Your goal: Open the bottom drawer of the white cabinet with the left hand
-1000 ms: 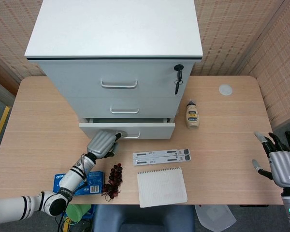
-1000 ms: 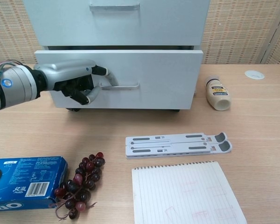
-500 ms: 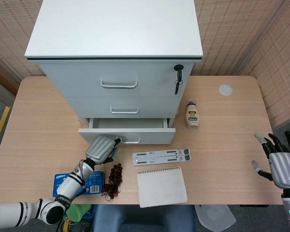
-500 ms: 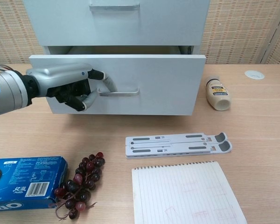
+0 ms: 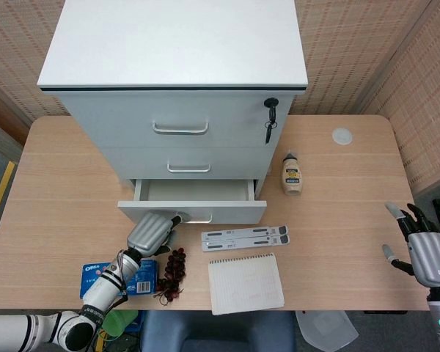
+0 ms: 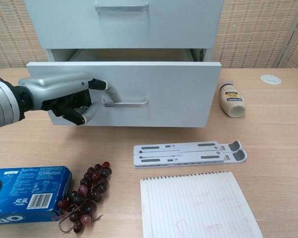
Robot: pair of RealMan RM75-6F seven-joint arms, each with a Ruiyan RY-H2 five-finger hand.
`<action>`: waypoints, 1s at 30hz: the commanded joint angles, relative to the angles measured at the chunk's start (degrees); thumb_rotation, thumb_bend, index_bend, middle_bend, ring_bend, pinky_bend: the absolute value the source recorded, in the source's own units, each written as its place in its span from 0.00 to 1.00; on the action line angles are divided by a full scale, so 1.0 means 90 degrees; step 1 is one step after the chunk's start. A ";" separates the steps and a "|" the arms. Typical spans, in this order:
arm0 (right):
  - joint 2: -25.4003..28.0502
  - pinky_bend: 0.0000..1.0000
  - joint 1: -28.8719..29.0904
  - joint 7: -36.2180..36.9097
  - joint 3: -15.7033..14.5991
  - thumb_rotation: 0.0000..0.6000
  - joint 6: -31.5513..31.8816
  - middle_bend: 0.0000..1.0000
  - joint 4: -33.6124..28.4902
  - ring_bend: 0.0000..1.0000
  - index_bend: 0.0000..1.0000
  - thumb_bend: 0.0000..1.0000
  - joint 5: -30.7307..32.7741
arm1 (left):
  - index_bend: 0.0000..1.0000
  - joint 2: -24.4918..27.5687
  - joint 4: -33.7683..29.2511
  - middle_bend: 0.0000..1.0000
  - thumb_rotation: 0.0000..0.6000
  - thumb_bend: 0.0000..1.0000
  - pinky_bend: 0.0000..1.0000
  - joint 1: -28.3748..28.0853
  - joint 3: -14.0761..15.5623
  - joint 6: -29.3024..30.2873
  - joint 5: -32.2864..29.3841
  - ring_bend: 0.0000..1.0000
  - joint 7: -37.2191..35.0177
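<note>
1. Nearest on the table (image 6: 283,163) lie the notebook (image 6: 198,206), the cookie box (image 6: 25,193) and the grapes (image 6: 87,196), all untouched, with the flat stand (image 6: 188,152) just beyond the notebook.
2. The left hand (image 6: 69,96) sits at the left end of the drawer's handle (image 6: 125,103), fingers curled, one hooked behind the bar; it holds the handle.
3. The drawer (image 6: 124,91) has slid nearer over the last second: a second ago only a sliver of its inside showed from above, and now the head view shows a clear open strip (image 5: 194,191) behind the front panel. The hand has drawn back toward the near edge with it.
4. My reading: the pull is working and the drawer is partly out, perhaps close to halfway; more travel looks possible. The front is closing on the stand, so a long further pull may crowd it.
5. Right of the drawer lies a bottle (image 6: 232,99) on its side, clear of the drawer.
6. The cabinet (image 5: 176,81) stands at the far side; its upper drawers are closed.
7. The right hand (image 5: 429,253) hangs off the right edge, fingers spread, holding nothing.
</note>
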 commanded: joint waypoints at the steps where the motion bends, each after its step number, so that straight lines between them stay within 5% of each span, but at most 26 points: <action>1: -0.0005 0.31 0.0004 0.0007 0.0004 1.00 -0.0003 0.23 0.0006 0.17 0.10 0.28 0.0001 | 0.25 0.0011 -0.0103 0.92 1.00 0.69 1.00 0.0048 0.0045 0.0061 0.0035 0.96 0.0041; 30: -0.0060 0.31 0.0085 0.0015 0.0003 1.00 -0.0118 0.23 0.0064 0.17 0.10 0.28 -0.0030 | 0.27 0.0118 -0.0812 0.92 1.00 0.69 1.00 0.0424 0.0442 0.0433 0.0371 0.96 0.0497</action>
